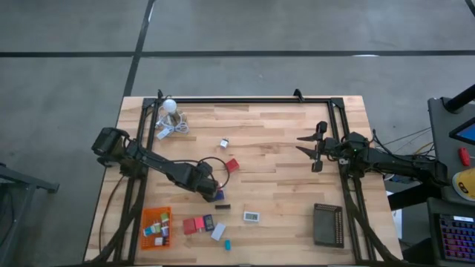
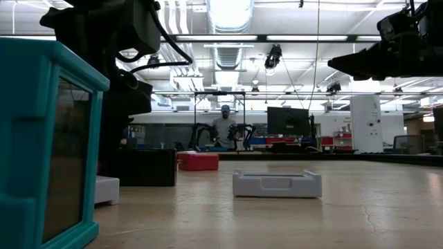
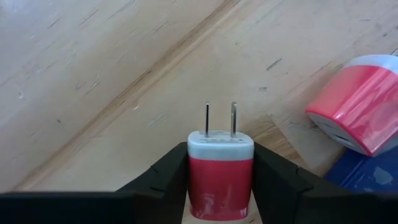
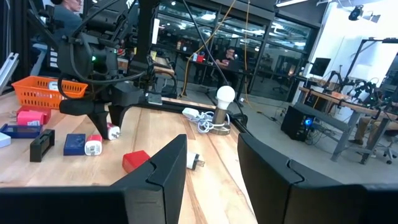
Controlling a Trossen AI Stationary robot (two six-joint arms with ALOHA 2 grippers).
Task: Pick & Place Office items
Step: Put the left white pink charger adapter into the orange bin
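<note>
the red charger [image 3: 221, 180] sits clamped between the left gripper [image 3: 221, 186]'s jaws, low over the bench [image 1: 282, 148] near a second red plug [image 3: 360, 106]. a few items already lie in the orange tray [image 1: 146, 217]; most are scattered beside it, so plenty is left. the right gripper [image 4: 211, 168] waits raised at the far right side, jaws apart, empty.

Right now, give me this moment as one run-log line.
left gripper: shut on red plug adapter, prongs out | right gripper: open, empty, raised | orange tray: part-filled
</note>
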